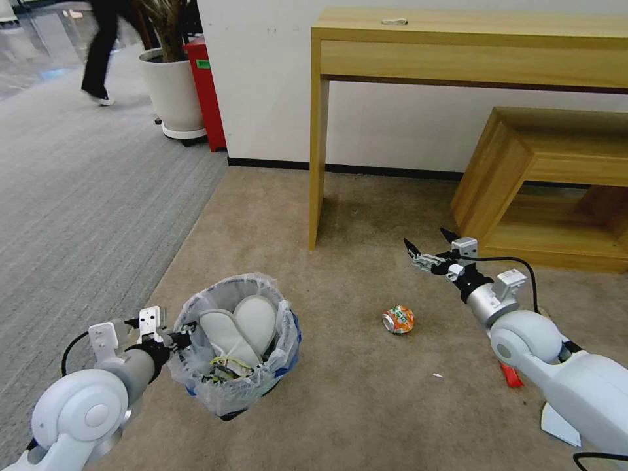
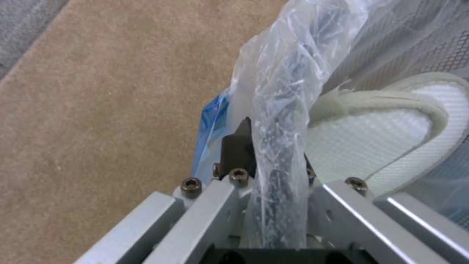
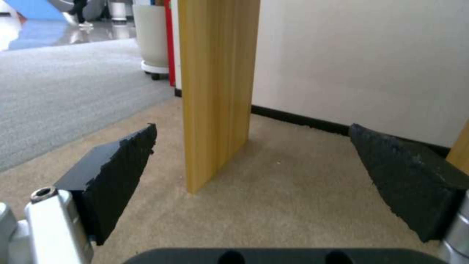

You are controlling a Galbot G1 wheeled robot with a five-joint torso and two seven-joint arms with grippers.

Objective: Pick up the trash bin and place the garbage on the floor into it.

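Head view, left gripper (image 1: 186, 338) pinching trash bin (image 1: 229, 386) rim

The floor (image 1: 340, 405) is beige carpet, beside grey striped carpet (image 1: 78, 196). The trash bin (image 1: 235, 343) carries a translucent white liner with blue patches, holding white slippers (image 1: 239, 327). The crushed can (image 1: 398, 320) is orange, green and white. The table (image 1: 471, 46) is yellow wood-grain.

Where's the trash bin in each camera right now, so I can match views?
Head view: trash bin lower left, left gripper shut on its rim.
Left wrist view: bagged rim between the fingers, slipper inside.
Right wrist view: open right gripper faces the desk leg instead.
Shared landmark: beige carpet.
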